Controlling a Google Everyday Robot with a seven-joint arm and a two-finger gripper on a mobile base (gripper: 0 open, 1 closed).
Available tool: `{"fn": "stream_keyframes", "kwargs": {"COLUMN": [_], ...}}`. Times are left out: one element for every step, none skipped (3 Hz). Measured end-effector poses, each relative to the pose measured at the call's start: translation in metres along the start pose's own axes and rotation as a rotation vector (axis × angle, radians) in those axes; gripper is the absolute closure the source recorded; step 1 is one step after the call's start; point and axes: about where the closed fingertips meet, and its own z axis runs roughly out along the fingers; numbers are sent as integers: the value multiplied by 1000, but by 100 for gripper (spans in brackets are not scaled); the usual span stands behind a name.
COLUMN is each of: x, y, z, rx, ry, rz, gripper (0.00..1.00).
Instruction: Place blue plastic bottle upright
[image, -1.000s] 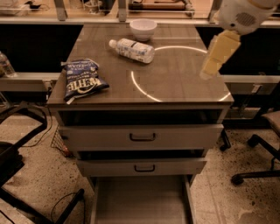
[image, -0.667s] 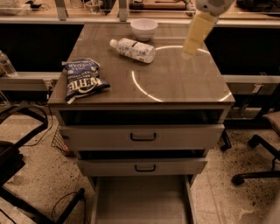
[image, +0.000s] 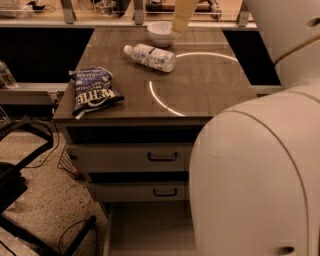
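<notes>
The blue plastic bottle (image: 150, 56) lies on its side on the wooden table (image: 210, 85), toward the back middle, its white cap pointing left. It is clear with a pale speckled label. My gripper (image: 182, 18) hangs at the back edge of the table, just right of the white bowl (image: 160, 33) and behind and to the right of the bottle. It is apart from the bottle and holds nothing that I can see. My arm's large beige body (image: 260, 170) fills the right foreground and hides the table's front right corner.
A dark blue chip bag (image: 92, 93) lies at the table's front left edge. Three drawers (image: 162, 156) sit under the tabletop. A dark chair base (image: 30, 200) stands on the floor at the left. Shelving runs behind the table.
My gripper has moved left and toward the back, from over the table's right side to beside the white bowl. My arm's body has come into the right foreground. The bottle has not moved.
</notes>
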Motion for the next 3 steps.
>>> {"fn": "stream_keyframes", "kwargs": {"x": [-2,-25,-48], "y": [1,7,15], "z": [6,48,92], "rx": [-4,-31,-42], "ry": [8,79,164], "rz": [-4,-19,-26], "gripper": [0,0,0]}}
